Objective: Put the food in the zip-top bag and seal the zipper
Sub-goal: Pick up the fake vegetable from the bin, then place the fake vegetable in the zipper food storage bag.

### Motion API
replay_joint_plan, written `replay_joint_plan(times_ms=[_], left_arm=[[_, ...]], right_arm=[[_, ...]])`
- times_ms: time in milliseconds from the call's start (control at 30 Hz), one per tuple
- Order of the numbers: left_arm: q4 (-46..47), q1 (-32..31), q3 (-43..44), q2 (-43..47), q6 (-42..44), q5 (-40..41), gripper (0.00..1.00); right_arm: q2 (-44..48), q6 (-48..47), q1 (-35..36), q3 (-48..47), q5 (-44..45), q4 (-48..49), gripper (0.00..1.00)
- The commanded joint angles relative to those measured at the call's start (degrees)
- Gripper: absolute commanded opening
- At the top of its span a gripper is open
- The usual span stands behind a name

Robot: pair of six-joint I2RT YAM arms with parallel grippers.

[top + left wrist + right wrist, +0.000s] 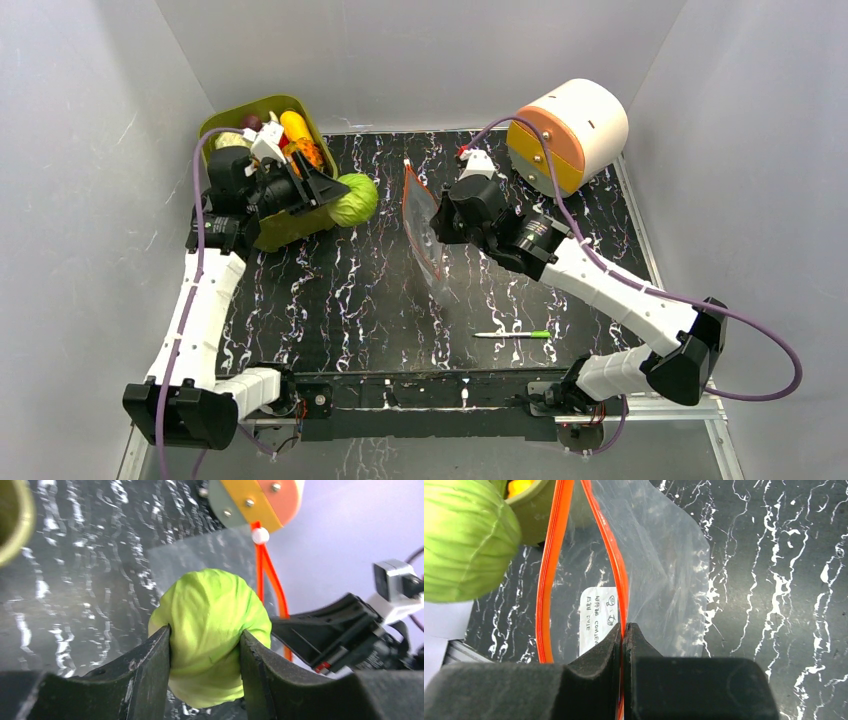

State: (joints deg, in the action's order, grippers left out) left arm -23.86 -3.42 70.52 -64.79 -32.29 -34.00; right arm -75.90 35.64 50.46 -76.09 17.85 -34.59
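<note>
**Asker:** Start on your left. What's in the tub?

**Me:** The olive-green tub [240, 108] sits at the far left of the black marbled table [340, 300]. The rest of the food is piled in it: an orange piece [297, 128], a small purple one [252, 123], and others I can't name because my arm covers them.

**Asker:** And your left hand?

**Me:** My left gripper [206, 632] is clamped on the green cabbage [207, 610], one finger on each flank. It's out of the tub, just beside the rim and above the table. I hold it by its middle with the front bulging past my fingertips, so that end should enter the bag first.

**Asker:** Where's the bag?

**Me:** The zip-top bag [422, 225] is mid-table to the right of the cabbage, hanging from my right gripper with its mouth facing the cabbage. My right gripper [624, 627] is pressed together on one lip of the orange-red zipper [546, 580]. The other lip bows away, so the mouth gapes in a loop. I think that's the point of the pinch: it props the opening wide for my other hand.

**Asker:** Anything inside yet?

**Me:** I see no food in it, only the white label [596, 615] through the clear plastic. The cabbage is near the mouth but outside it.

**Asker:** Further right?

**Me:** A white and orange drum [570, 130] sits at the back, and a green-and-white pen [512, 334] lies nearer me.
</note>
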Motion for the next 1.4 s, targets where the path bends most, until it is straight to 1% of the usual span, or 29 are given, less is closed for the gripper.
replay_joint_plan(times_ms=[0, 200, 400, 567, 733, 767, 800, 933, 1133, 1367], left_arm=[[13.85, -3.5, -5.7, 4.43, -13.6, -10.86, 0.19], [20.6, -7.56, -8.51, 6.18, -20.97, -10.76, 0.19], [34.18, -10.95, -13.58, 6.87, -32.63, -10.84, 0.19], [36.01, -12.7, -15.09, 6.32, -33.75, -8.97, 0.19], [41.31, -13.68, -18.42, 5.41, -37.14, -7.91, 0.19], [37.55, -14.11, -18.73, 5.27, -33.75, -5.88, 0.18], [36.09, -14.2, -18.72, 5.37, -32.27, -5.24, 0.18], [31.69, -14.18, -19.29, 5.38, -27.92, -2.68, 0.18], [22.26, -14.25, -16.87, 5.2, -20.18, 1.8, 0.16], [18.45, -14.25, -16.51, 4.48, -17.37, 4.11, 0.16]], right_arm=[[-0.04, 4.44, -0.19, 0.89, -1.01, 7.58, 0.0], [0.22, 7.13, -0.21, 2.11, -2.88, 9.8, 0.0], [0.23, 7.85, -0.21, 2.89, -3.67, 10.99, 0.0], [0.52, 8.28, -0.18, 3.21, -4.29, 11.48, 0.0], [1.21, 8.39, -0.18, 3.41, -5.28, 12.54, 0.0], [1.85, 8.52, -0.21, 3.5, -5.35, 13.06, 0.0], [2.09, 8.57, -0.19, 3.56, -5.24, 13.09, 0.0], [2.74, 8.5, -0.19, 3.61, -5.11, 13.56, 0.0], [3.24, 8.56, -0.23, 3.95, -5.57, 13.9, 0.0], [3.11, 8.57, -0.18, 5.34, -6.46, 15.13, 0.0]])
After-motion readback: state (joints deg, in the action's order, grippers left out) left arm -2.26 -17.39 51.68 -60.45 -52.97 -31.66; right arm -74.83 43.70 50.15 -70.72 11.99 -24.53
